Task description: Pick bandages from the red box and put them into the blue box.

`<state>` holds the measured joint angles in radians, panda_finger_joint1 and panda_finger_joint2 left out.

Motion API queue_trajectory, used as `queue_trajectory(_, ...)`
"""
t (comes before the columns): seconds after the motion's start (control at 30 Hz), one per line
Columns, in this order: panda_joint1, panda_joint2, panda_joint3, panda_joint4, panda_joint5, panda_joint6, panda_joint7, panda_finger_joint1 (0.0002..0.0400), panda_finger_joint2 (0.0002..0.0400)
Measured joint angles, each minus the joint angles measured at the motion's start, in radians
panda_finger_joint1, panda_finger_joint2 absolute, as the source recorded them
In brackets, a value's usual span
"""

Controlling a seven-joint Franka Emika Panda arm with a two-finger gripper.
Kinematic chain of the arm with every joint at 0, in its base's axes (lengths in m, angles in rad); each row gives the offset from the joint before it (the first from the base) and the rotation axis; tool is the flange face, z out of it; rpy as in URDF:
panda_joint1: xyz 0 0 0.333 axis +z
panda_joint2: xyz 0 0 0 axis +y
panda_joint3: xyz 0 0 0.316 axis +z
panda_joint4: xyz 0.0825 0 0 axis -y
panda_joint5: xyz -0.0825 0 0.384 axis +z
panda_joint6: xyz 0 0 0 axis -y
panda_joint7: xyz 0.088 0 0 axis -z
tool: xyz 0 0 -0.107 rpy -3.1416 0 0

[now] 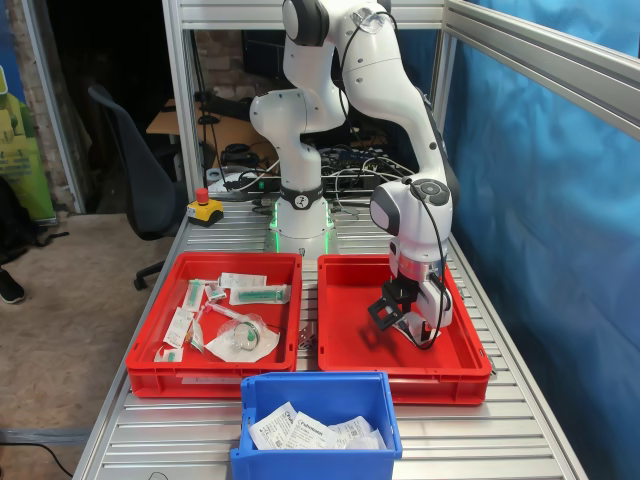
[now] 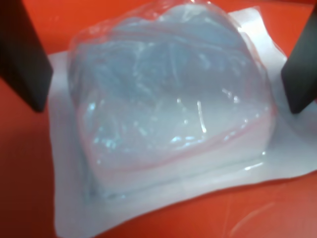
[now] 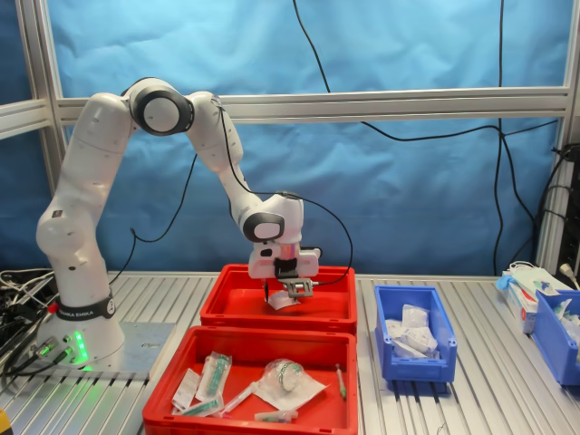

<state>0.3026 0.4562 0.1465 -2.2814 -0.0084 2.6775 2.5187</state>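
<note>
Gripper [image 2: 166, 64] lowered into the red box [image 1: 345, 340]. Jaws spread, straddling the bandages [image 2: 168, 114] without touching.

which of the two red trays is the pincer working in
The red tray on the first exterior view's right, where the pincer straddles a puffy white bandage packet. The other red tray holds green-printed packets and tubing.
</note>
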Motion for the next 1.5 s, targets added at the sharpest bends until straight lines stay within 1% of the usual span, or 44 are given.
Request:
queue_trajectory(0.23, 0.000, 0.002, 0.000, 0.000, 0.000, 0.008, 0.000, 0.0400, 0.0400)
queue_trajectory(0.27, 0.000, 0.002, 0.000, 0.000, 0.000, 0.009, 0.000, 0.0390, 0.0390)
queue_trajectory(0.33, 0.000, 0.002, 0.000, 0.000, 0.000, 0.009, 0.000, 0.0390, 0.0390)
queue_trajectory(0.37, 0.000, 0.003, 0.000, 0.000, 0.000, 0.010, 0.000, 0.0342, 0.0342)
queue_trajectory(0.5, 0.000, 0.003, 0.000, 0.000, 0.000, 0.010, 0.000, 0.0342, 0.0342)
queue_trajectory(0.53, 0.000, 0.003, 0.000, 0.000, 0.000, 0.010, 0.000, 0.0292, 0.0292)
queue_trajectory(0.7, 0.000, 0.004, 0.000, 0.000, 0.000, 0.011, 0.000, 0.0292, 0.0292)
queue_trajectory(0.73, 0.000, 0.004, 0.000, 0.001, 0.000, 0.011, 0.000, 0.0243, 0.0243)
queue_trajectory(0.83, 0.000, 0.004, 0.000, 0.002, 0.000, 0.012, 0.000, 0.0243, 0.0243)
queue_trajectory(0.87, 0.000, 0.004, 0.000, 0.002, 0.000, 0.012, 0.000, 0.0193, 0.0193)
queue_trajectory(0.97, 0.000, 0.004, 0.000, 0.003, 0.000, 0.012, 0.000, 0.0193, 0.0193)
queue_trajectory(1.0, 0.000, 0.004, 0.000, 0.004, 0.000, 0.012, 0.000, 0.0143, 0.0143)
queue_trajectory(1.13, 0.000, 0.003, 0.000, 0.005, 0.000, 0.012, 0.000, 0.0143, 0.0143)
queue_trajectory(1.17, 0.000, 0.003, 0.000, 0.005, 0.000, 0.012, 0.000, 0.0095, 0.0095)
queue_trajectory(1.5, 0.001, 0.003, -0.001, 0.005, 0.000, 0.012, 0.000, 0.0090, 0.0090)
